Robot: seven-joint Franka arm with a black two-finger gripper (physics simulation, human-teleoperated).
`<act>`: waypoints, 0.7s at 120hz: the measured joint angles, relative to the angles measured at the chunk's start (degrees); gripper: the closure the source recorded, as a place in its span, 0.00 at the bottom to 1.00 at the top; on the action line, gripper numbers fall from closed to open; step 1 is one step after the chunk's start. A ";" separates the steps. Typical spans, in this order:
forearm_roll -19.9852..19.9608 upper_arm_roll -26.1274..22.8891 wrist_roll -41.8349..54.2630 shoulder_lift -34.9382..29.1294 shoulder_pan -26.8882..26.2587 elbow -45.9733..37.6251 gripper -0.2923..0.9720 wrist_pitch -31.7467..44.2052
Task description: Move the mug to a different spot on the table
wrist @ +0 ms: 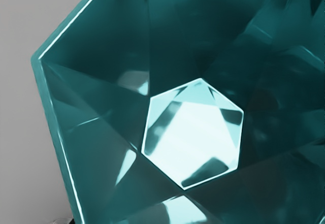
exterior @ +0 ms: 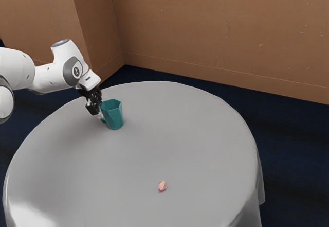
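A teal mug [exterior: 114, 114] with flat angular sides stands upright on the round grey table [exterior: 169, 134], at its back left part as the exterior view shows it. Its handle faces the exterior view's left. My black gripper [exterior: 94, 107] reaches down from the left and sits right against the mug's left rim, above the handle. The wrist view looks straight down into the mug [wrist: 193, 132] from very close, onto its pale six-sided bottom, with a strip of grey table beside the mug's wall.
A small pink and yellow object [exterior: 162, 187] lies near the table's middle, far from the mug. The grey cloth hangs over the table's rim. Brown walls stand behind, and dark blue floor lies around the table.
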 joint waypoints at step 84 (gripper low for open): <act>-2.01 -3.28 1.96 -1.15 -0.26 0.44 0.77 1.94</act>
